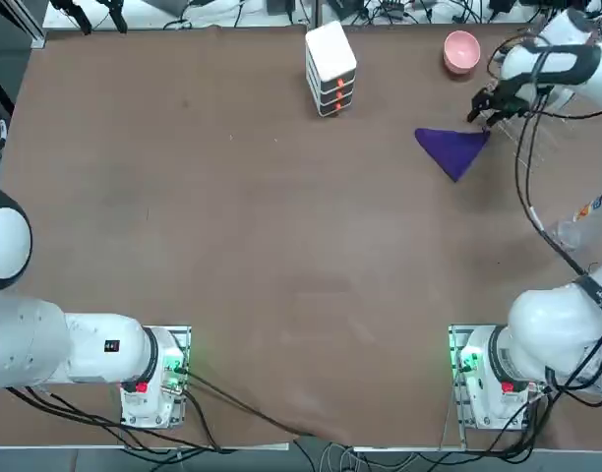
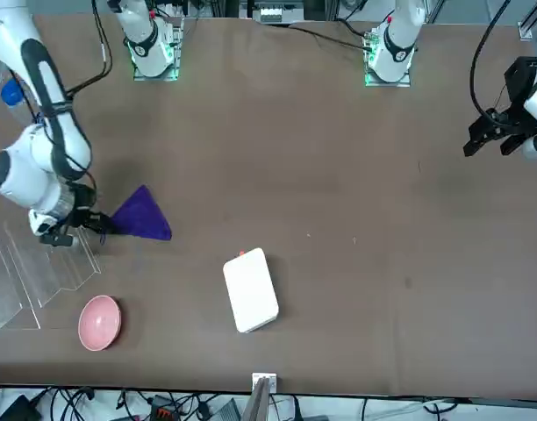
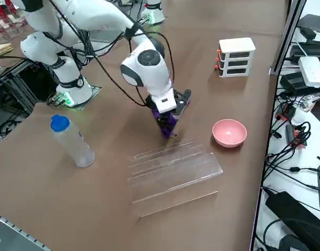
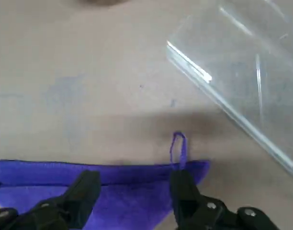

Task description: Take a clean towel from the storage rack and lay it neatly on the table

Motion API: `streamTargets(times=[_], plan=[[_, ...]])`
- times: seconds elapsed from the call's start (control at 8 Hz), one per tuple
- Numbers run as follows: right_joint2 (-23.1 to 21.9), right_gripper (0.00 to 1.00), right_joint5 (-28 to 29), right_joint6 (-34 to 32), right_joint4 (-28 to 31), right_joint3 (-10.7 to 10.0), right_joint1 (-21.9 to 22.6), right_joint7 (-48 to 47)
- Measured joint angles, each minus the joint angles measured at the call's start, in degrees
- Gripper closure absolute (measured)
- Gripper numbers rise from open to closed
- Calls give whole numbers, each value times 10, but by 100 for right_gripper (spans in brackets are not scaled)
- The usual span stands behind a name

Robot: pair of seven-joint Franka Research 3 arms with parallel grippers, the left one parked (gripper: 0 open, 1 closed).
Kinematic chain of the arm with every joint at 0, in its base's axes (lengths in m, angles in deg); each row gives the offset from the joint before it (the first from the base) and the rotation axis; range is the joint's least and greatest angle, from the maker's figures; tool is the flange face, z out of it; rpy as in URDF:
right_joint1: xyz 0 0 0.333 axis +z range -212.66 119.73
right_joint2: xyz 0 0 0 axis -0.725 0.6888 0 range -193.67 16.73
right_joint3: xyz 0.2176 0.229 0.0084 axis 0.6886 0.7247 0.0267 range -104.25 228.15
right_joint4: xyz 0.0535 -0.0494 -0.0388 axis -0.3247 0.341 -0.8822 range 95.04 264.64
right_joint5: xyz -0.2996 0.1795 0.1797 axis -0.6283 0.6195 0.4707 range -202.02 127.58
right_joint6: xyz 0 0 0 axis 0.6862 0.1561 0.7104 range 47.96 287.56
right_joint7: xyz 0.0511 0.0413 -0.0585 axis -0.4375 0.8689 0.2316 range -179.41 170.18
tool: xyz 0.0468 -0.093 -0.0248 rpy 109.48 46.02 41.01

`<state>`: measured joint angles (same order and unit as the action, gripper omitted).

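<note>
Purple towel (image 1: 454,149) lay on the table (image 1: 281,246), out of the clear storage rack (image 3: 173,171), w/ one edge directly under the right gripper (image 4: 134,189). Fingers (image 4: 182,184) were spread apart either side of that edge, not pinching it as far as wrist view showed. Cloth looked folded into a triangle, lying flat. Risk, imo: if gripper lifted off now, towel stays on the table; dragging could snag its loop (image 4: 177,146) or bump the rack just beside it.

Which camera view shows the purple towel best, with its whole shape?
The top view: the towel lies fully visible on the table, a triangle beside the right hand. The front view shows it too. The side view hides most behind the hand; the wrist view crops it.
</note>
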<state>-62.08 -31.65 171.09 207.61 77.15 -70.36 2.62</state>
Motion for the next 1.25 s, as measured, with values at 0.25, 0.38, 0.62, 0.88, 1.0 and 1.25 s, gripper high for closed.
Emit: streamTargets(times=[0.25, 0.38, 0.62, 0.88, 1.0, 1.25], plan=[[0, 12, -1, 25, 20, -10, -3, 0], [-1, 11, -2, 28, 19, -13, -4, 0], [-2, 15, -3, 30, 20, -17, -6, 0], [-2, 37, -5, 30, 20, -17, -4, 0], [-2, 45, -6, 30, 20, -17, -4, 0], [-2, 46, -8, 31, 20, -17, -5, 0]])
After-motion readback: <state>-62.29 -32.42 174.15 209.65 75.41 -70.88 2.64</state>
